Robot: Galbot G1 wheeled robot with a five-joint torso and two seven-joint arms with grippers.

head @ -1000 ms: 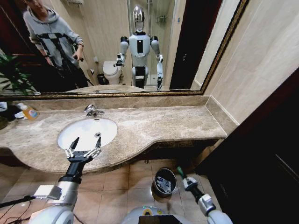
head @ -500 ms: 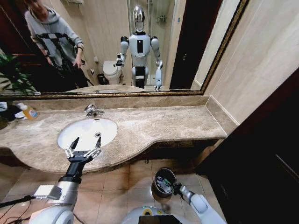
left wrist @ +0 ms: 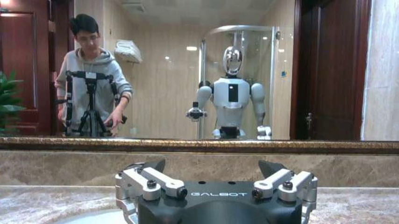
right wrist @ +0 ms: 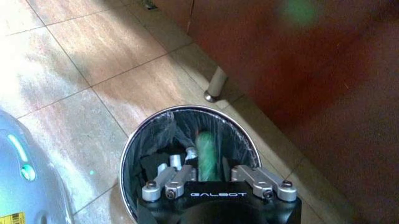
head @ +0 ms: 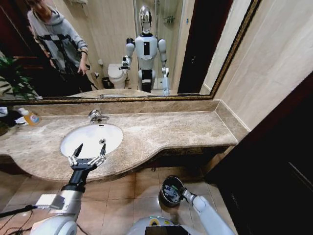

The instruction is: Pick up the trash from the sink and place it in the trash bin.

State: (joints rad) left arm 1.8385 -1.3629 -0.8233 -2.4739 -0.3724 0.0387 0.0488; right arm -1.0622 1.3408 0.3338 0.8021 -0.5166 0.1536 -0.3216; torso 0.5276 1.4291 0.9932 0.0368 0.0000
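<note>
The small black trash bin [head: 168, 194] with a silver rim stands on the floor under the counter. My right gripper [head: 178, 193] reaches into its mouth. In the right wrist view the right gripper [right wrist: 209, 163] is opening over a green tube [right wrist: 206, 147], just inside the bin's rim [right wrist: 128, 154]. My left gripper [head: 87, 152] hovers open over the front edge of the white sink [head: 112, 134], holding nothing. The left wrist view has the left gripper [left wrist: 212, 164] open above the sink [left wrist: 87, 217].
A chrome faucet [head: 95, 116] stands behind the basin and a white-capped soap bottle [head: 30, 116] at the far left of the marble countertop [head: 181, 129]. A metal cabinet leg [right wrist: 215, 84] is close behind the bin. A dark door [head: 279, 161] stands on the right.
My right arm has swung left and down, carrying the green tube from beside the bin into the bin's mouth. The left gripper has stayed still.
</note>
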